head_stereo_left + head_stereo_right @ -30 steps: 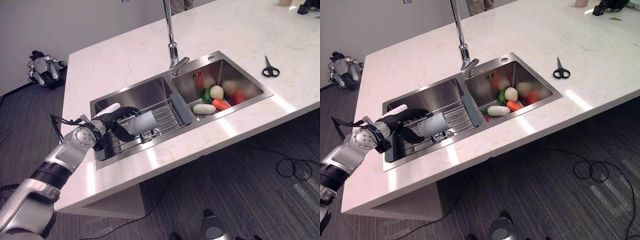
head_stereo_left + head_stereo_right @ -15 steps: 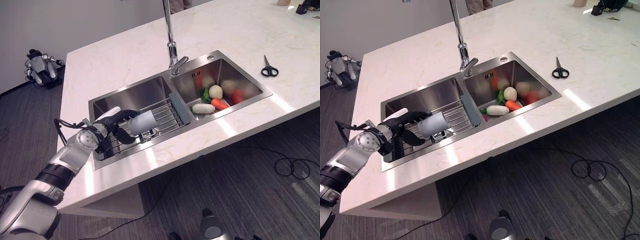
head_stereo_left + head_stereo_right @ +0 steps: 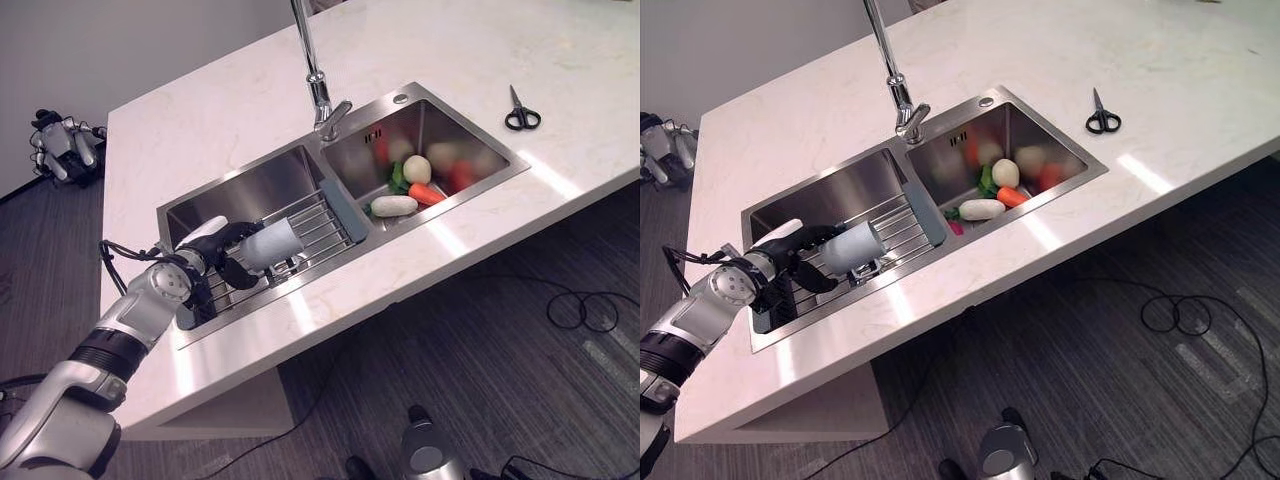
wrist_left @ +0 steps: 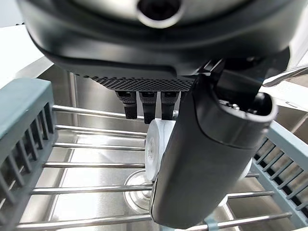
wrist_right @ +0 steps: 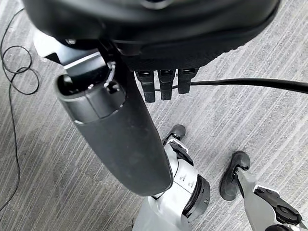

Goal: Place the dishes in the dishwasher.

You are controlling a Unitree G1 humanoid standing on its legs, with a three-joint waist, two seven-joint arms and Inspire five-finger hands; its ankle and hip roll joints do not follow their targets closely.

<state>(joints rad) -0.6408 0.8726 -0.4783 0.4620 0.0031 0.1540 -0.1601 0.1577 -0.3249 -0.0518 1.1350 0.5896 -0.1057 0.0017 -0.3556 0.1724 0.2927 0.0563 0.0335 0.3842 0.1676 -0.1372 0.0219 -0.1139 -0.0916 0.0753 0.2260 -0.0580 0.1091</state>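
Left hand (image 3: 228,252) stays open at pale grey cylindrical cup (image 3: 268,244) over wire rack (image 3: 318,222) in left steel sink basin (image 3: 250,185); vegetables (image 3: 405,188) fill right basin.

we are seeing black scissors (image 3: 517,110) lying on the pale counter (image 3: 230,100), well apart from the tap (image 3: 318,80) standing behind the double sink (image 3: 440,205). a carrot (image 3: 432,194), a white radish (image 3: 394,206) and other vegetables are lying in the right basin.
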